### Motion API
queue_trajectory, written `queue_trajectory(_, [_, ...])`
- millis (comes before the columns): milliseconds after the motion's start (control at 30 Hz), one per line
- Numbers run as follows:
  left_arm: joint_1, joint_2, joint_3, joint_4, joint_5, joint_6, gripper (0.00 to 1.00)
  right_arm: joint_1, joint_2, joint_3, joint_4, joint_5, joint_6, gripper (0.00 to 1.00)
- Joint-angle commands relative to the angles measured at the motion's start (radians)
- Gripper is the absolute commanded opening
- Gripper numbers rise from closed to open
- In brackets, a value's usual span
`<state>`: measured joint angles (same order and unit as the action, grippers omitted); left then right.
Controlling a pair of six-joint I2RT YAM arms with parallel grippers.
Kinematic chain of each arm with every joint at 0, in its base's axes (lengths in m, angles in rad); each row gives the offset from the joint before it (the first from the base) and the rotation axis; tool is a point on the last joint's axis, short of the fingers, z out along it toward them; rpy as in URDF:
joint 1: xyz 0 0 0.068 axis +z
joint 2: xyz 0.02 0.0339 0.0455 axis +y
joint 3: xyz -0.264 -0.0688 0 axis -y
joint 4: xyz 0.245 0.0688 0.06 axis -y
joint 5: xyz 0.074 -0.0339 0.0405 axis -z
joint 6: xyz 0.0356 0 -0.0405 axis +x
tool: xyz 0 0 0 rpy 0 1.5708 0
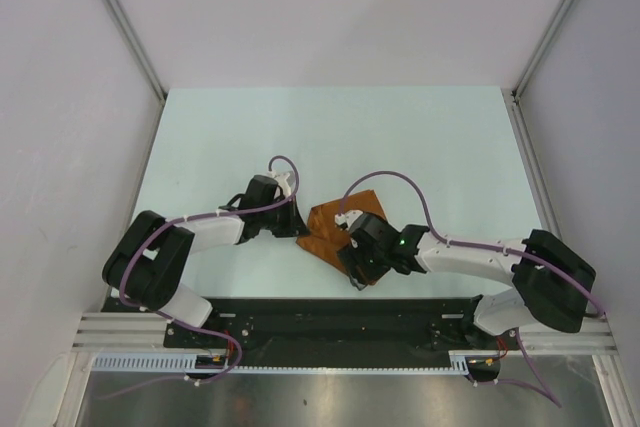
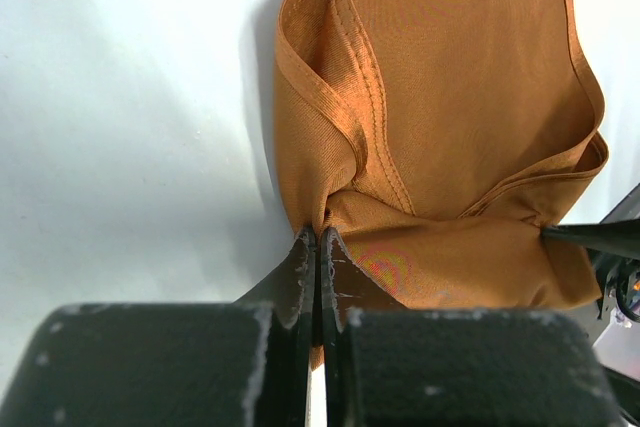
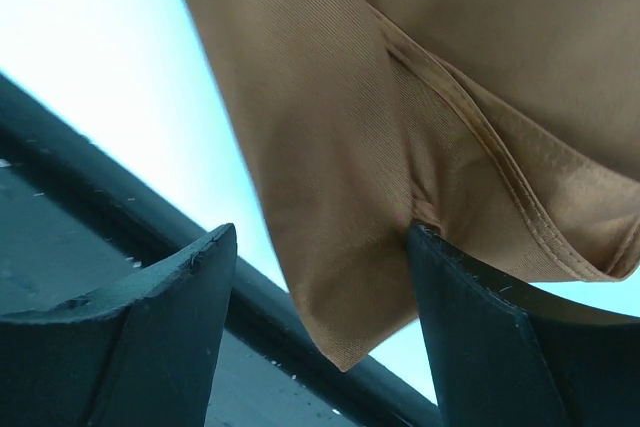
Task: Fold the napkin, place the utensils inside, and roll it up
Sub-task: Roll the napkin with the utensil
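The rust-orange napkin [image 1: 335, 227] lies bunched and folded near the table's front middle. My left gripper [image 1: 297, 227] is at its left edge, shut on a pinch of the cloth; in the left wrist view the napkin [image 2: 450, 127] spreads away from the closed gripper [image 2: 318, 242]. My right gripper [image 1: 352, 265] is open over the napkin's near right corner. In the right wrist view a napkin corner [image 3: 340, 207] hangs between the spread fingers [image 3: 470, 317], touching the right one. No fork shows in any view.
The pale table [image 1: 330, 137] is bounded by grey walls and metal posts. A black base rail [image 1: 330, 322] runs along the near edge, right under my right gripper; it also shows in the right wrist view [image 3: 90, 237].
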<state>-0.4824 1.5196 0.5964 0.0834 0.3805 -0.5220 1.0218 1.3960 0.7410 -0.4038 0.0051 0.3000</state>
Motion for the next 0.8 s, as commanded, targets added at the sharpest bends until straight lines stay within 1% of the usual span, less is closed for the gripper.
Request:
queue_trajectory(0, [-0.004,0.007,0.026,-0.037,0.005,0.022,0.0,0.006,0.038,-0.029,0.011,0.049,0.05,0.73])
queue_trajectory(167, [-0.002,0.008,0.031,-0.04,0.004,0.022,0.0,0.004,0.087,-0.035,0.052,0.004,0.05,0.66])
queue_trajectory(200, [-0.004,0.008,0.031,-0.04,0.005,0.022,0.0,0.004,0.095,-0.032,0.056,0.006,0.047,0.54])
queue_trajectory(233, [-0.001,0.01,0.034,-0.043,0.005,0.023,0.0,-0.002,0.101,-0.029,0.053,-0.04,0.045,0.49])
queue_trajectory(267, [-0.001,0.011,0.037,-0.045,0.005,0.025,0.0,-0.006,0.113,-0.028,0.053,-0.056,0.045,0.46])
queue_trajectory(300, [0.002,0.011,0.039,-0.05,0.005,0.028,0.0,-0.012,0.118,-0.028,0.051,-0.076,0.047,0.41])
queue_trajectory(333, [0.004,0.013,0.042,-0.053,0.006,0.03,0.0,-0.022,0.121,-0.029,0.048,-0.127,0.047,0.39])
queue_trajectory(400, [0.011,0.011,0.045,-0.06,0.008,0.034,0.0,-0.043,0.127,-0.035,0.048,-0.178,0.045,0.35])
queue_trajectory(467, [0.019,0.011,0.048,-0.065,0.009,0.036,0.0,-0.072,0.129,-0.045,0.057,-0.273,0.042,0.34])
queue_trajectory(500, [0.028,0.011,0.049,-0.07,0.011,0.039,0.0,-0.08,0.132,-0.051,0.06,-0.334,0.042,0.34])
queue_trajectory(567, [0.037,0.014,0.052,-0.073,0.021,0.042,0.0,-0.11,0.135,-0.052,0.059,-0.369,0.041,0.36])
queue_trajectory(600, [0.045,0.016,0.055,-0.076,0.027,0.048,0.0,-0.117,0.132,-0.043,0.053,-0.376,0.039,0.42])
queue_trajectory(667, [0.05,0.033,0.074,-0.085,0.037,0.059,0.0,-0.13,0.104,-0.02,0.014,-0.373,0.027,0.49])
queue_trajectory(700, [0.051,0.051,0.082,-0.111,0.047,0.068,0.0,-0.137,0.092,-0.002,-0.009,-0.358,0.022,0.59])
queue_trajectory(767, [0.051,0.062,0.089,-0.111,0.055,0.068,0.0,-0.141,0.052,0.081,-0.082,-0.327,-0.005,0.65])
